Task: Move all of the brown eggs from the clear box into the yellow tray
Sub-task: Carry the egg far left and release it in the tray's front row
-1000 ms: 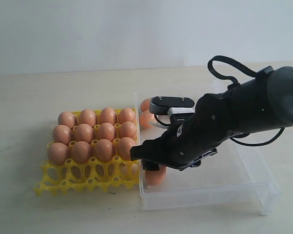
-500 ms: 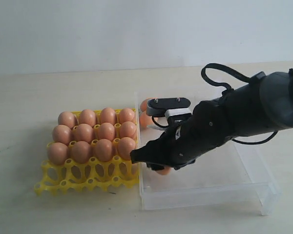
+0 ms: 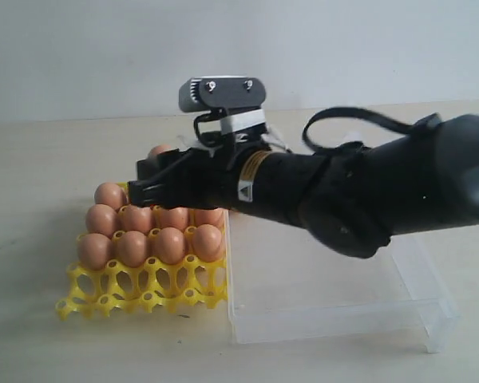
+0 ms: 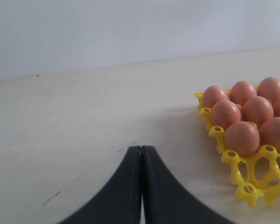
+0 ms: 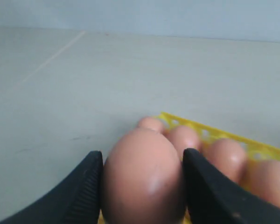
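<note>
My right gripper (image 5: 144, 189) clamps a brown egg (image 5: 141, 165) high over the yellow tray (image 3: 78, 281) at 12 o'clock, clearing the seated eggs (image 3: 169, 243); I'd judge its bare 6 o'clock row is the target. Left gripper (image 4: 141, 186) is pinched closed on nothing.

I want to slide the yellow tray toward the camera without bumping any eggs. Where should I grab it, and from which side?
Grip the yellow tray by its empty front row, coming from the near side in the exterior view. That strip of lattice is bare, while brown eggs fill the rows behind it and the clear box crowds the edge beside it.
</note>
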`<state>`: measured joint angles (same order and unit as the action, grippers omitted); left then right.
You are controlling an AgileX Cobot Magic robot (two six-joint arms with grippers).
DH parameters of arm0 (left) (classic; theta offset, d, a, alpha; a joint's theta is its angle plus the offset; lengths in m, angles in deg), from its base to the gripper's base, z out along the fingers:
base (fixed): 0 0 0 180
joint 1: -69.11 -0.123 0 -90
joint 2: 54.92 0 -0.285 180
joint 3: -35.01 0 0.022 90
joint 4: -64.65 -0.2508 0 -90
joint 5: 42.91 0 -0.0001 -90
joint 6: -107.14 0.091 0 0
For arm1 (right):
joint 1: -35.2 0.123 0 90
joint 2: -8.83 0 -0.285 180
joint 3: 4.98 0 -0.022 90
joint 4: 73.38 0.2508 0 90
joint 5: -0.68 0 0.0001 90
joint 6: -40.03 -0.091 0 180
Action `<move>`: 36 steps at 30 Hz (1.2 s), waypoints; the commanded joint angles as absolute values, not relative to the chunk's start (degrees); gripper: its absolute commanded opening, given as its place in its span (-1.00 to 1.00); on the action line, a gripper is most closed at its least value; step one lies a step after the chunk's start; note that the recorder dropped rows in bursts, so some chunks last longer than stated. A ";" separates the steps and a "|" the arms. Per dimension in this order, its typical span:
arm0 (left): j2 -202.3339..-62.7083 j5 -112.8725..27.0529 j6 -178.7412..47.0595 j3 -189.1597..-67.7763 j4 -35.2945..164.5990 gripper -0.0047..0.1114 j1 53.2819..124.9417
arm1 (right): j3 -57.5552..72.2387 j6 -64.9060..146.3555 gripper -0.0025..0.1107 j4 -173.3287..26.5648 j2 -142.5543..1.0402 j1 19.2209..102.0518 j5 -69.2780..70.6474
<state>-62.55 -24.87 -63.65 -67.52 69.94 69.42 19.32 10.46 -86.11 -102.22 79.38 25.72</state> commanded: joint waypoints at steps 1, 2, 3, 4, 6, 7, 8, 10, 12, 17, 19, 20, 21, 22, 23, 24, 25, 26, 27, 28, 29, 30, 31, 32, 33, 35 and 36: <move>-62.71 -25.07 -63.85 -67.78 70.21 -0.92 69.77 | 19.21 0.04 -0.96 -96.44 -108.34 80.98 42.36; -62.71 -25.07 -63.85 -67.78 70.21 -0.92 69.77 | 19.13 -1.30 -0.96 -97.46 -109.69 81.14 44.89; -62.71 -25.07 -63.85 -67.78 70.21 -0.92 69.77 | 19.13 -2.82 -0.96 -98.30 -110.87 81.14 46.62; -62.71 -25.07 -63.85 -67.78 70.21 -0.92 69.77 | 19.13 -4.01 -0.96 -99.44 -111.85 81.14 48.17; -62.71 -25.07 -63.85 -67.78 70.21 -0.92 69.77 | 19.13 -6.21 -0.96 -101.10 -114.06 81.14 51.59; -62.71 -25.07 -63.85 -67.78 70.21 -0.92 69.77 | 19.13 -7.07 -0.96 -101.36 -114.81 81.14 52.88; -62.71 -25.07 -63.85 -67.78 70.21 -0.92 69.77 | 19.13 -8.06 -0.96 -101.36 -115.77 81.14 53.53; -62.71 -25.07 -63.85 -67.78 70.21 -0.92 69.77 | 18.23 -9.43 -0.96 -102.33 -116.97 81.14 53.69; -62.71 -25.07 -63.85 -67.78 70.21 -0.92 69.77 | 16.37 -11.96 -0.96 -103.66 -118.26 81.14 53.69; -62.71 -25.07 -63.85 -67.78 70.21 -0.92 69.77 | 11.10 -16.13 -0.96 -107.54 -121.11 81.14 53.14; -62.71 -25.07 -63.85 -67.78 70.21 -0.92 69.77 | 9.97 -17.98 -0.96 -108.97 -121.90 81.14 53.14; -62.71 -25.07 -63.85 -67.78 70.21 -0.92 69.77 | 9.85 -18.81 -0.96 -109.70 -122.21 81.18 53.14; -62.71 -25.07 -63.85 -67.78 70.21 -0.92 69.77 | 9.85 -19.50 -0.96 -110.23 -122.48 81.50 53.14; -62.71 -25.07 -63.85 -67.78 70.21 -0.92 69.77 | 9.85 -19.75 -0.96 -110.69 -122.75 81.82 53.04; -62.71 -25.07 -63.85 -67.78 70.21 -0.92 69.77 | 9.85 -19.88 -0.96 -111.65 -123.17 81.88 52.93; -62.71 -25.07 -63.85 -67.78 70.21 -0.92 69.77 | 9.85 -20.19 -0.96 -112.11 -123.57 82.22 52.93; -62.71 -25.07 -63.85 -67.78 70.21 -0.92 69.77 | 9.85 -20.19 -0.96 -112.11 -123.73 82.51 52.93; -62.71 -25.07 -63.85 -67.78 70.21 -0.92 69.77 | 9.85 -20.19 -0.96 -111.99 -124.17 82.51 52.78; -62.71 -25.07 -63.85 -67.78 70.21 -0.92 69.77 | 9.85 -20.19 -0.96 -111.90 -124.58 82.51 52.78; -62.71 -25.07 -63.85 -67.78 70.21 -0.92 69.77 | 9.56 -20.19 -0.96 -111.73 -124.90 82.51 52.94; -62.71 -25.07 -63.85 -67.78 70.21 -0.92 69.77 | 9.31 -20.19 -0.96 -111.62 -125.20 82.51 52.94; -62.71 -25.07 -63.85 -67.78 70.21 -0.92 69.77 | 8.93 -20.19 -0.96 -111.45 -125.67 82.51 52.94; -62.71 -25.07 -63.85 -67.78 70.21 -0.92 69.77 | 8.67 -20.49 -0.96 -111.45 -125.79 82.51 52.94; -62.71 -25.07 -63.85 -67.78 70.21 -0.92 69.77 | 8.22 -20.51 -0.96 -111.45 -126.16 82.51 52.83; -62.71 -25.07 -63.85 -67.78 70.21 -0.92 69.77 | 7.85 -20.67 -0.96 -111.45 -126.39 82.51 52.95; -62.71 -25.07 -63.85 -67.78 70.21 -0.92 69.77 | 6.81 -21.65 -0.96 -111.31 -127.45 82.51 52.95; -62.71 -25.07 -63.85 -67.78 70.21 -0.92 69.77 | 6.03 -22.31 -0.96 -111.74 -128.07 82.51 52.95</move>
<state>-62.55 -24.87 -63.65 -67.52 69.94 69.42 7.13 -21.40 -111.71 -127.23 82.49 52.37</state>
